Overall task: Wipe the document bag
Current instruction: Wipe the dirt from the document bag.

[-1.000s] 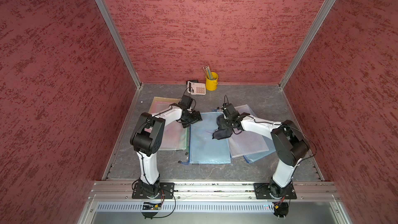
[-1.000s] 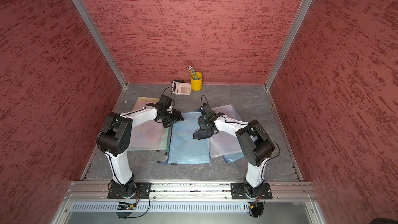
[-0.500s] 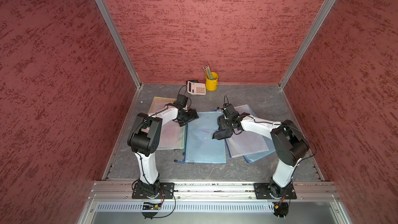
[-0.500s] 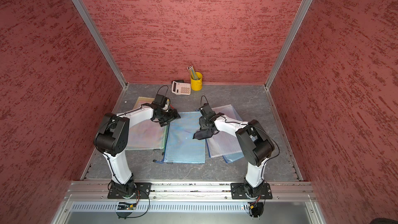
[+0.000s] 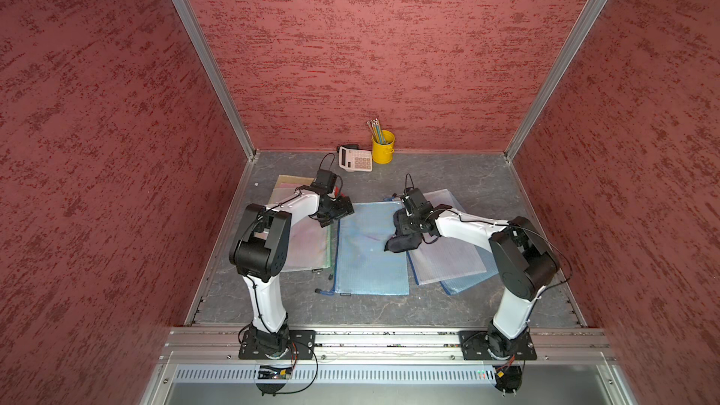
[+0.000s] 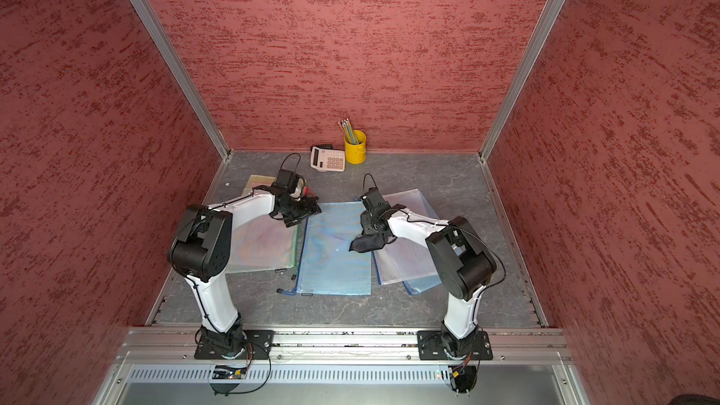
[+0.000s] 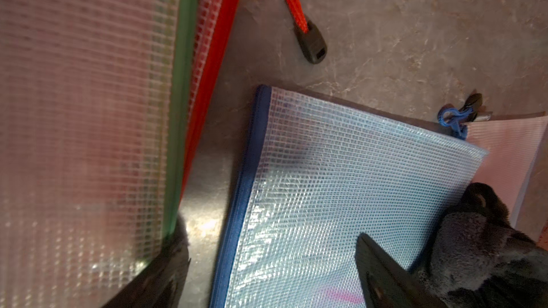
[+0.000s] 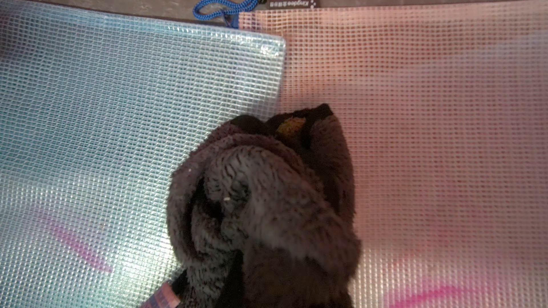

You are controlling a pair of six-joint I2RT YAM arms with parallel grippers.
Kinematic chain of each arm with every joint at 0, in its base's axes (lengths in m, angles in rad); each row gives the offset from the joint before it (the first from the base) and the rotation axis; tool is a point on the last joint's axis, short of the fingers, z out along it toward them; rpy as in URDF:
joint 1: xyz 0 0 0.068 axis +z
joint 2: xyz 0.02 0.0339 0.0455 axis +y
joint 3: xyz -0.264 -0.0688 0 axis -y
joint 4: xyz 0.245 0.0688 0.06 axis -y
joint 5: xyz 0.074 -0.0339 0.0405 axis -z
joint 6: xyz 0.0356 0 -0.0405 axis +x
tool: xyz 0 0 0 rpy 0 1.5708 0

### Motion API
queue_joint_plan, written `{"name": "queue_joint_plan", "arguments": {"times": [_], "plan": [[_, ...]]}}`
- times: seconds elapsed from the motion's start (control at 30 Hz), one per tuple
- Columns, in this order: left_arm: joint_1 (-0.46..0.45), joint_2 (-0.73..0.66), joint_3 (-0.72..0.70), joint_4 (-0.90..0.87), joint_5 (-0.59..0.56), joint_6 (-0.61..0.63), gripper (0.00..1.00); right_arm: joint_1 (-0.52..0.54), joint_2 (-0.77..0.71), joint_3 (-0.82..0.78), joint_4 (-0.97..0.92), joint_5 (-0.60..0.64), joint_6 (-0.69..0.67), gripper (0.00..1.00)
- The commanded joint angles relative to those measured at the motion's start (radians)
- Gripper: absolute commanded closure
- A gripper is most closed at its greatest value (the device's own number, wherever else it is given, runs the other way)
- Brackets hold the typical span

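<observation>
Document bag (image 5: 370, 251) lies flat, long axis near-to-far, zipper edge left; left gripper (image 5: 338, 213) gapes empty at its far-left corner, right gripper (image 5: 407, 232) pinches dark cloth (image 5: 401, 244) at its right edge.

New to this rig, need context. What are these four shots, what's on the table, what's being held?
Two white robot arms work over a grey table. The two wide pictures come from one overhead stereo camera; the two close-ups come from cameras on the wrists. On the table lie a blue mesh document bag, more bags on either side, a calculator and a yellow pencil cup. The right pincer is shut on a dark cloth at the blue bag's edge. The left pincer is open and empty over that bag's far corner.
</observation>
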Motion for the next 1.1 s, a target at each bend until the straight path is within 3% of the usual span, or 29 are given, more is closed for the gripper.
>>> {"name": "queue_joint_plan", "arguments": {"times": [0.0, 0.13, 0.4, 0.47, 0.63, 0.77, 0.97, 1.07], "plan": [[-0.017, 0.045, 0.007, 0.011, -0.006, 0.006, 0.17, 0.006, 0.006, -0.015, 0.002, 0.023, 0.007, 1.0], [-0.034, 0.065, 0.022, 0.027, 0.005, 0.004, 0.34, 0.008, 0.01, -0.015, 0.002, 0.023, 0.007, 1.0], [-0.049, 0.101, 0.046, 0.039, 0.024, -0.008, 0.91, 0.011, 0.008, -0.004, -0.014, 0.037, -0.005, 1.0], [-0.048, 0.096, 0.044, 0.039, 0.032, -0.009, 1.0, 0.01, -0.004, 0.013, -0.033, 0.051, -0.019, 1.0], [-0.047, 0.057, 0.045, 0.024, 0.052, -0.019, 1.0, 0.009, -0.065, 0.114, -0.118, 0.07, -0.057, 1.0], [-0.058, 0.027, 0.027, 0.024, 0.075, -0.053, 1.0, 0.02, -0.088, 0.223, -0.145, -0.038, -0.083, 1.0], [-0.092, 0.053, 0.03, 0.019, 0.076, -0.115, 1.0, 0.153, 0.052, 0.333, -0.074, -0.125, -0.075, 1.0], [-0.093, 0.059, 0.009, 0.054, 0.077, -0.16, 1.0, 0.193, 0.109, 0.275, 0.026, -0.12, -0.012, 1.0]]}}
